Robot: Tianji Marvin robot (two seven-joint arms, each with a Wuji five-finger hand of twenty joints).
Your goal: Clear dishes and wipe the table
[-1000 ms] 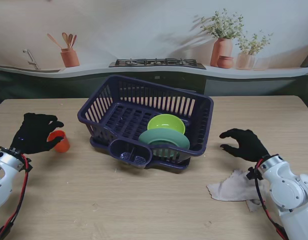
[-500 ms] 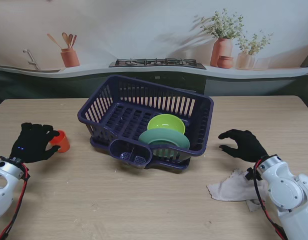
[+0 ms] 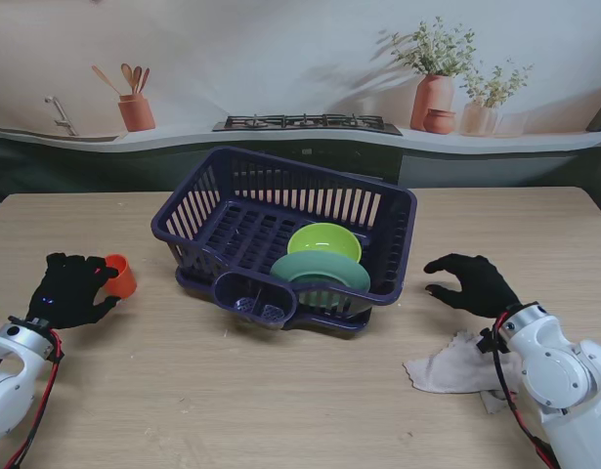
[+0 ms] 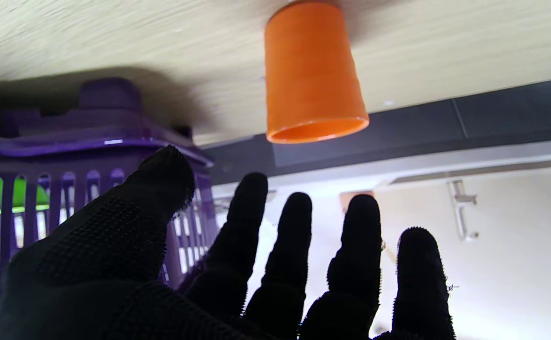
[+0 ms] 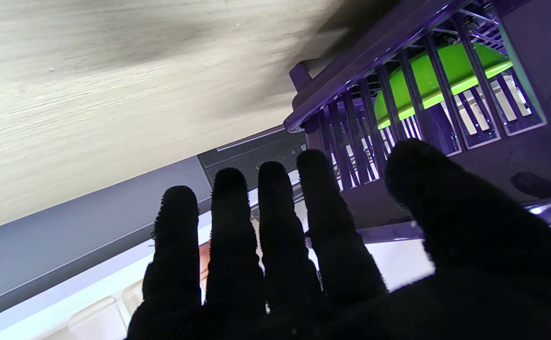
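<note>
Nearest the robot, a crumpled grey cloth (image 3: 454, 365) is lying on the bench (image 3: 280, 391) beside the right wrist; it looks soft and limp, so it will probably bunch under the fingers and is best pinched at a raised fold. The right hand (image 3: 473, 282) is hovering just beyond it, fingers spread and holding nothing. On the other side, the left hand (image 3: 68, 288) is hovering with its fingers apart and empty, and the orange cup (image 3: 120, 276) is standing upright on the bench just past its fingertips; the left wrist view shows a clear gap between them. The cup appears to be smooth, stiff plastic, likely light and easy to tip, so wrapping its tapered wall from the side seems safest. Farther off, the purple dish rack (image 3: 285, 239) is sitting mid-bench, holding a teal plate (image 3: 320, 271) and a lime green bowl (image 3: 324, 240) propped on edge. No brand, label or writing is showing on any of these things.
</note>
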